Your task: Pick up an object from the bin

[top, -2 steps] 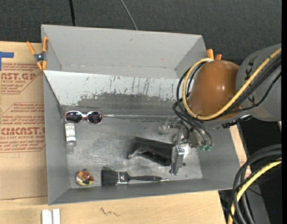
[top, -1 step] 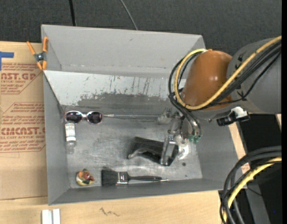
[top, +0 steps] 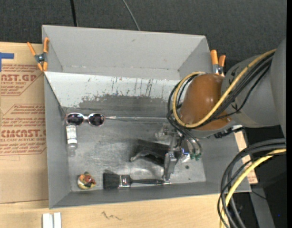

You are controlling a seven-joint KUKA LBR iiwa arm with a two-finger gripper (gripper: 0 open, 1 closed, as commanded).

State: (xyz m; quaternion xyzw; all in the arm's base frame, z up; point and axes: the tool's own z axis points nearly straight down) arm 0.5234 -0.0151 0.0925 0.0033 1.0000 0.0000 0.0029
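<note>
My gripper [top: 169,167] hangs low over the right part of the bin floor, under the orange cover. Just left of it, touching or nearly touching, lies a black angular thing [top: 150,151] with a dark handle-like part. Below the gripper, along the front wall, a black brush [top: 118,181] lies flat, its thin handle running right to a spot under the gripper tip. Nothing shows held in the gripper.
Sunglasses [top: 85,119] with dark lenses lie at the back left of the floor. A small clear bottle [top: 71,137] stands below them by the left wall. A small round colourful toy [top: 86,180] sits in the front left corner. The arm and cables cover the bin's right side.
</note>
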